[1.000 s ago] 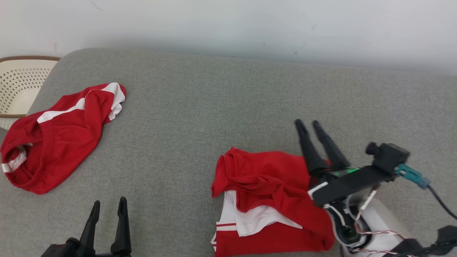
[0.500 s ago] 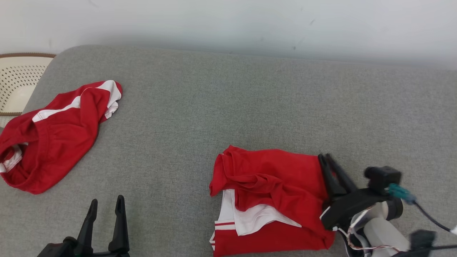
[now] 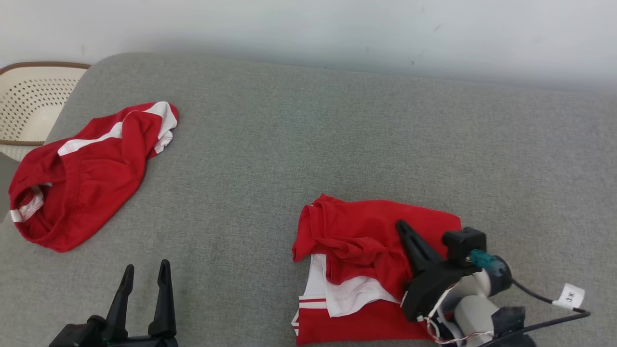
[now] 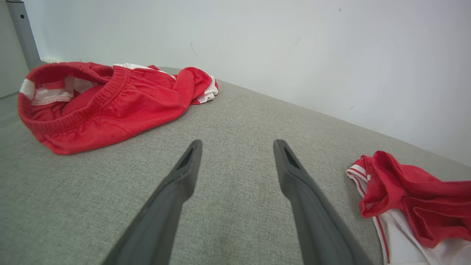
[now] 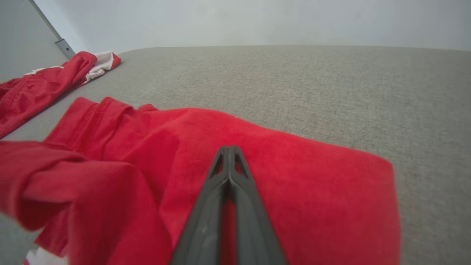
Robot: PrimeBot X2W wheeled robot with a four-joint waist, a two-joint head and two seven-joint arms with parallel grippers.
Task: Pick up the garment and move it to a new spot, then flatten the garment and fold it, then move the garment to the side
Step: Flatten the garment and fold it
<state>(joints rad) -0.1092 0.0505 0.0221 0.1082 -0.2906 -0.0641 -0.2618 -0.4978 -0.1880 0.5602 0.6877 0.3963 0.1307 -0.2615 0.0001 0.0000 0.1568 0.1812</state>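
Starting at the far left, a perforated basket (image 3: 24,111) is seen off the end of the grey cushion (image 3: 299,140). A crumpled pair of red shorts (image 3: 82,178) is left on the cushion's left end, well apart from the work. The left gripper (image 3: 147,266) is held low at the near edge with its fingers spread and nothing between them, judged to be parked clear of the other arm.

Right of centre, at the near edge, the folded garment (image 3: 361,241) is laid, red with white panels showing at its lower left. The right gripper (image 3: 401,224) is laid across its right part, fingers pressed together. In the right wrist view no cloth is seen caught between the tips, so the closed fingers are judged to serve for pressing or pushing the garment rather than lifting it. A pinch underneath cannot be ruled out.

A second ago those fingers were spread and reached past the garment's far right edge. They have since been shut and drawn back over the cloth, and that edge is now uncovered. The left gripper is unchanged, and the slight shift of the whole scene is put down to the camera.
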